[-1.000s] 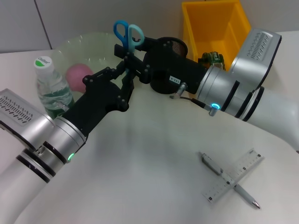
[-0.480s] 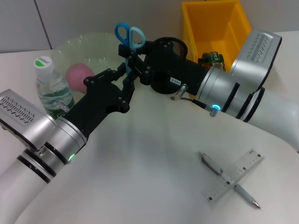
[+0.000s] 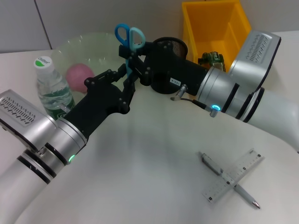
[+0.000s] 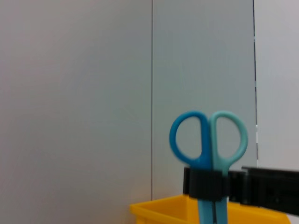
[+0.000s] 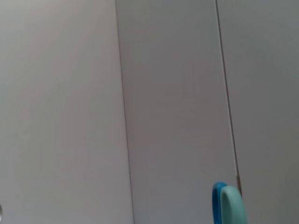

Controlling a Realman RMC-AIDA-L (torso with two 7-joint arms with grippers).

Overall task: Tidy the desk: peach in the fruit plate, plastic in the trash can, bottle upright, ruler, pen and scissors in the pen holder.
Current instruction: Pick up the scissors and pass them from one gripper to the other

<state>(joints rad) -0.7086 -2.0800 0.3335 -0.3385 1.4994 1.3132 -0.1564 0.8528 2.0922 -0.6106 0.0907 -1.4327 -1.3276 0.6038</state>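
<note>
Scissors (image 3: 129, 39) are riding about as high as a second ago, handles up, as both arms are meeting over the desk. Going left to right, the bottle (image 3: 53, 89) is standing upright beside the peach (image 3: 78, 73) in the fruit plate (image 3: 100, 44); the left gripper (image 3: 125, 81) is closed around the lower part of the blades; the right gripper (image 3: 131, 55) is clamping the scissors beside the pen holder (image 3: 174, 46); pen (image 3: 231, 185) and ruler (image 3: 233, 181) are lying crossed
</note>
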